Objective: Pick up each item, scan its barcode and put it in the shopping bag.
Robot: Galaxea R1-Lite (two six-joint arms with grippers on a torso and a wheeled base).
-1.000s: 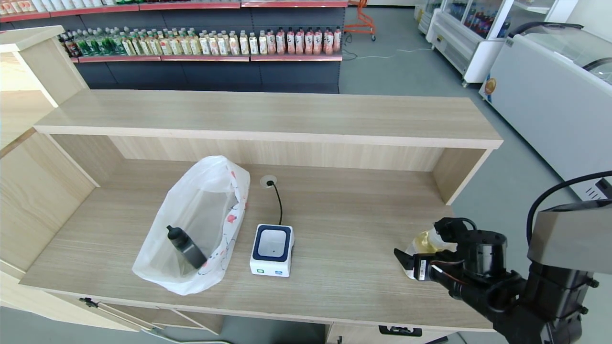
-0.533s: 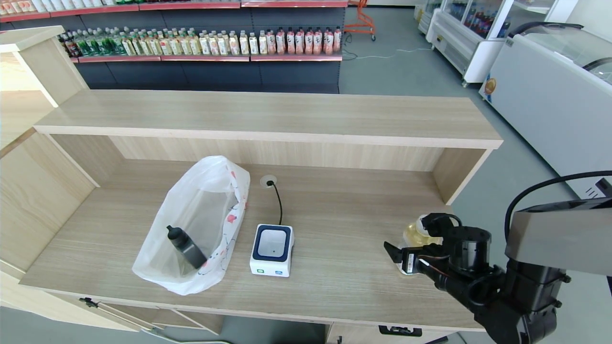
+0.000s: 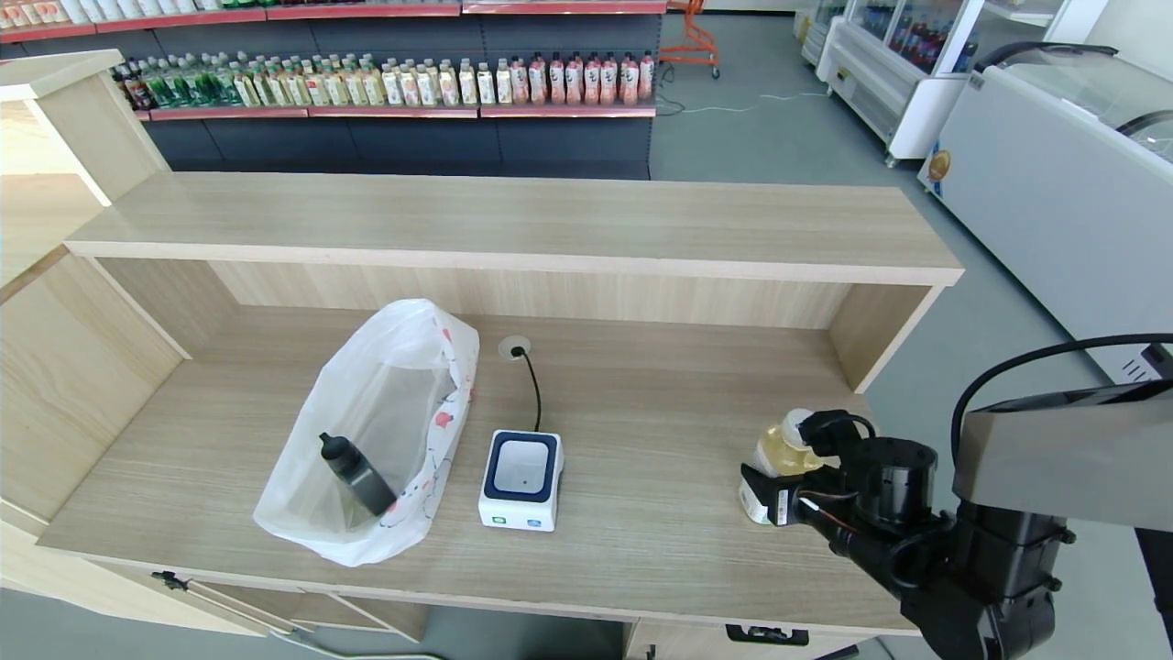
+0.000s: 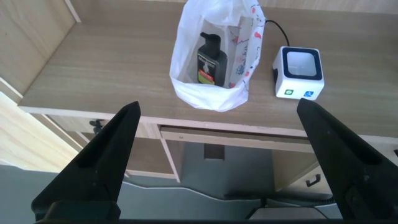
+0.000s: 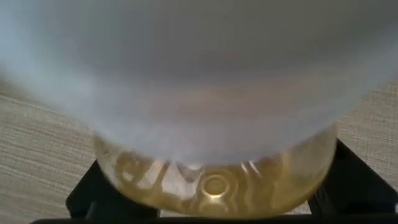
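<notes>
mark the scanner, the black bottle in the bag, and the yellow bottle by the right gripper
scanner (image 3: 520, 466), head view, on its dark top window.
black bottle (image 4: 210, 62), left wrist view, on its body.
yellow bottle (image 3: 777, 455), head view, on its golden upper body.

Wooden counter (image 3: 513, 220), drink shelves (image 3: 394, 82), chest freezers (image 3: 1054, 174), grey floor (image 3: 779, 147)

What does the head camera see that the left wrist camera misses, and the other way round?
Head only: a clear plastic bottle of yellow liquid in the right arm's jaws, and store shelves of drinks. Left wrist only: the left arm's open jaws. Both: the white plastic shopping bag holding a black pump bottle, the white barcode scanner, the wooden counter.
</notes>
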